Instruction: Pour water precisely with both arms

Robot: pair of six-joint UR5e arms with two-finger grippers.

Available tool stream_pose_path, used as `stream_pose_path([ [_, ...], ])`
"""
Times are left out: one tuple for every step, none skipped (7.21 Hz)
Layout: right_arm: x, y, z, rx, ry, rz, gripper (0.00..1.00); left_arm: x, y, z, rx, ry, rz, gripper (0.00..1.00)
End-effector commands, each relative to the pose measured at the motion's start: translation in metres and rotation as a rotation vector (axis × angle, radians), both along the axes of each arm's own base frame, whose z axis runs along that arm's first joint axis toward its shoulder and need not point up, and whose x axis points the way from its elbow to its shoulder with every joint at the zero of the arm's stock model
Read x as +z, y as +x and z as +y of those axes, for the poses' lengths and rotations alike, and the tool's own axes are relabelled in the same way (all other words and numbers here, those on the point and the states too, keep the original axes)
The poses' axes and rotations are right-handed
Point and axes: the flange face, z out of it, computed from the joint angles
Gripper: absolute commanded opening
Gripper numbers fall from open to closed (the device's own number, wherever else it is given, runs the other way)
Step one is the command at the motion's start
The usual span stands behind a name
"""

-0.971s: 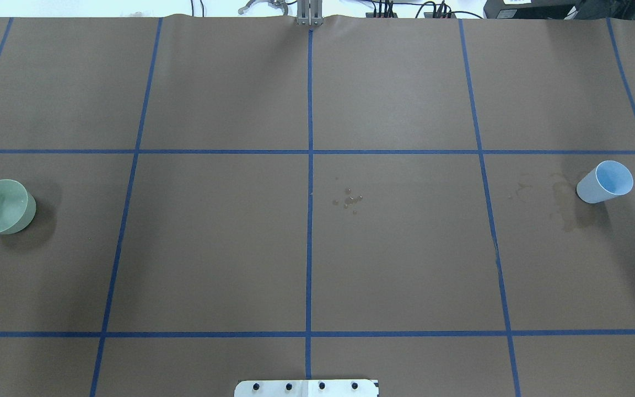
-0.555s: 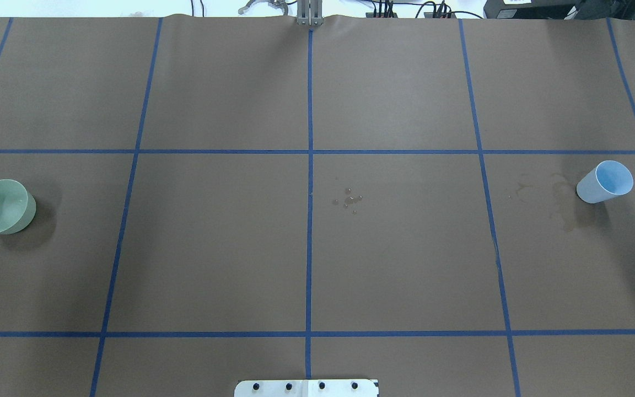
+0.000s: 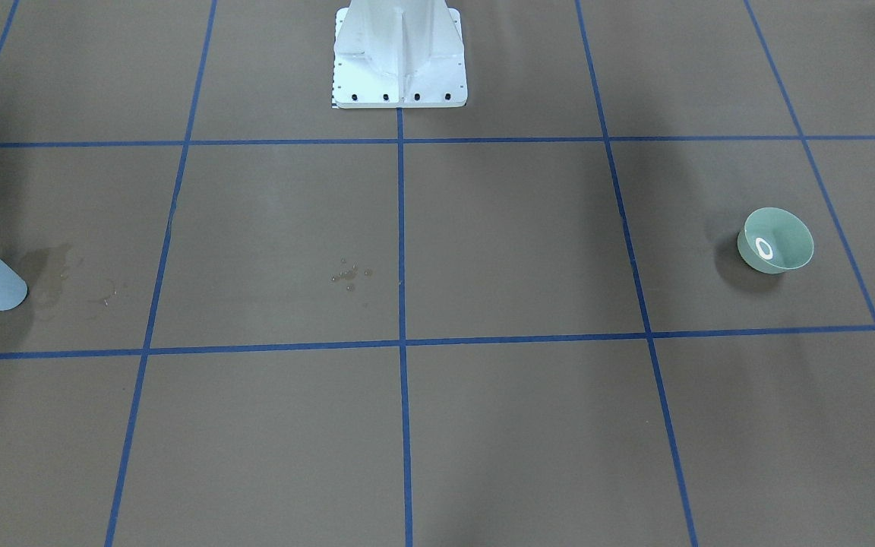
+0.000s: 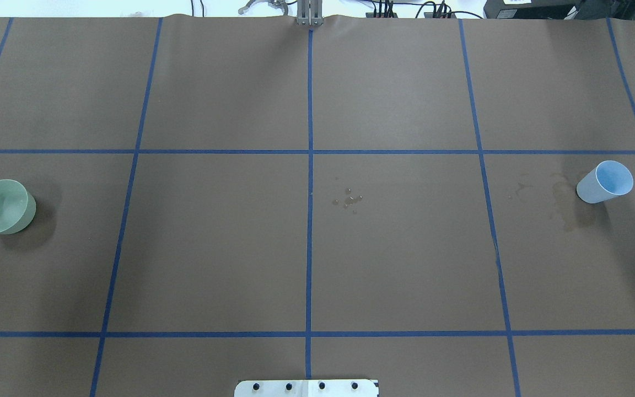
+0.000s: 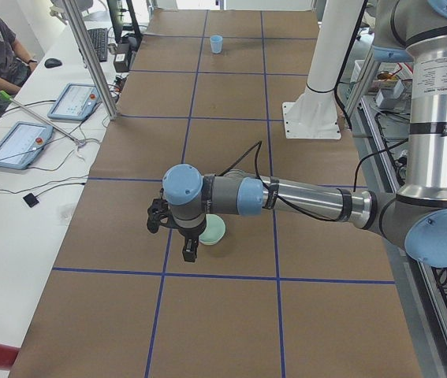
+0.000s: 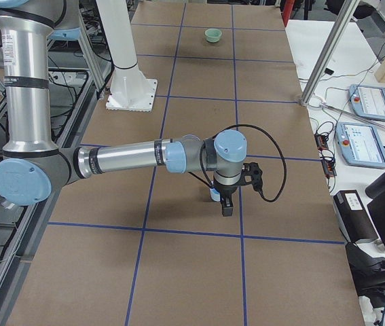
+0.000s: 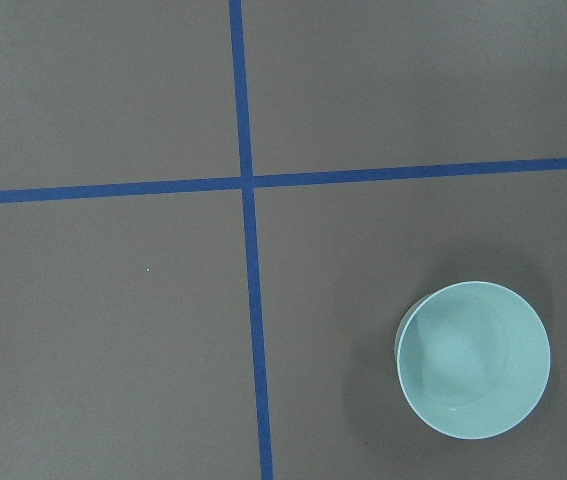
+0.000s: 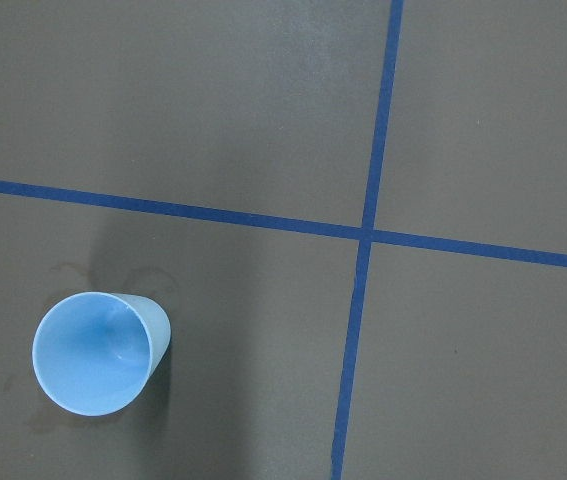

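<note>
At the far left of the overhead view stands a pale green, thin-walled plastic bowl [image 4: 0,207]. A white glint at its bottom in the front-facing view suggests the water [image 3: 764,247] lies there. The bowl looks light, stiff and prone to skidding, so a rim pinch seems best. Spilled droplets [image 4: 349,201] dot the brown tabletop [image 4: 213,248] at centre. At far right a light blue plastic cup [image 4: 605,182] stands beside a damp stain [image 4: 565,207]; its contents are unclear. The left end effector [image 5: 189,252] hangs over the bowl and the right end effector [image 6: 226,206] over the cup. Whether their fingers are apart or together, I cannot tell.
</note>
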Motion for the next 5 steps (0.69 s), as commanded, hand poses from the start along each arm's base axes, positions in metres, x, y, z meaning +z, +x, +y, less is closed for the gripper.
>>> stream_pose_path([
  [0.001,0.002,-0.002,0.003,0.005,0.029,1.0,-0.001,0.0,0.0,0.0,0.003,0.002,1.0],
  [-0.001,0.001,0.0,0.002,0.01,0.015,1.0,-0.001,0.0,-0.001,0.0,0.003,0.001,1.0],
  [-0.004,0.001,-0.001,0.001,0.018,0.013,1.0,-0.003,0.0,-0.002,0.0,0.008,0.001,1.0],
  [-0.003,0.001,-0.002,0.001,0.021,0.019,1.0,-0.013,0.0,-0.001,-0.001,0.023,-0.001,1.0],
  [-0.004,0.001,-0.001,0.002,0.023,0.019,1.0,-0.017,0.0,0.0,-0.001,0.028,-0.002,1.0],
])
